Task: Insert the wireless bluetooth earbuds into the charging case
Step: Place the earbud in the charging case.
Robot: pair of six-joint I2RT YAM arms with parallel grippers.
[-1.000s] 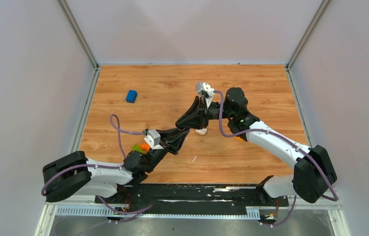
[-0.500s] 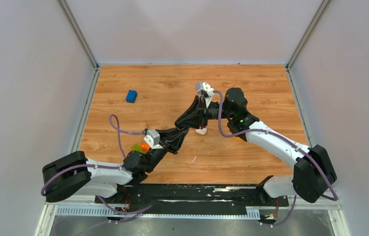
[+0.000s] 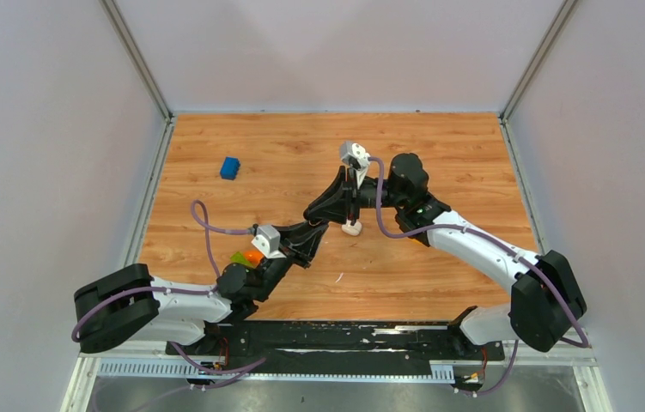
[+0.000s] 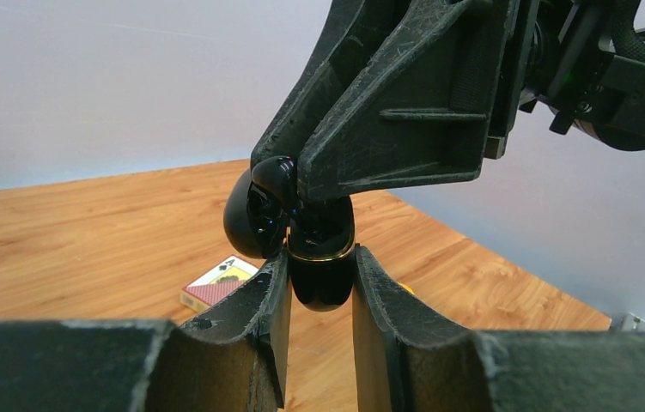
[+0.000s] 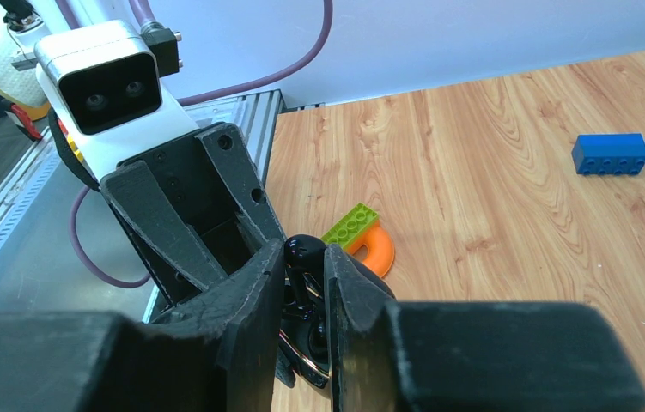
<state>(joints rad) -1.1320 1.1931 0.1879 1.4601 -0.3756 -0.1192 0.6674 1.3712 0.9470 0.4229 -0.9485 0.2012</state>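
My left gripper (image 4: pixel 322 257) is shut on the charging case (image 4: pixel 322 276), a glossy black shell with a gold rim, held upright above the table. Its round lid (image 4: pixel 244 215) hangs open to the left. Right above the case, my right gripper (image 5: pixel 304 257) is shut on one black earbud (image 5: pixel 304 251), and its fingers (image 4: pixel 387 112) press down close onto the case's mouth. From the right wrist, the case (image 5: pixel 301 348) shows below the bud. In the top view the two grippers meet near the table's middle (image 3: pixel 317 221). A second earbud is not visible.
A blue brick (image 3: pixel 230 167) lies at the far left. Under the left arm sit a green brick (image 5: pixel 350 226) and an orange ring (image 5: pixel 376 250). A card box (image 4: pixel 218 281) lies behind the case. A small whitish object (image 3: pixel 352 227) rests beside the right gripper.
The right arm and its wrist have shifted slightly left toward the case. The left arm has stayed put, still gripping the case.
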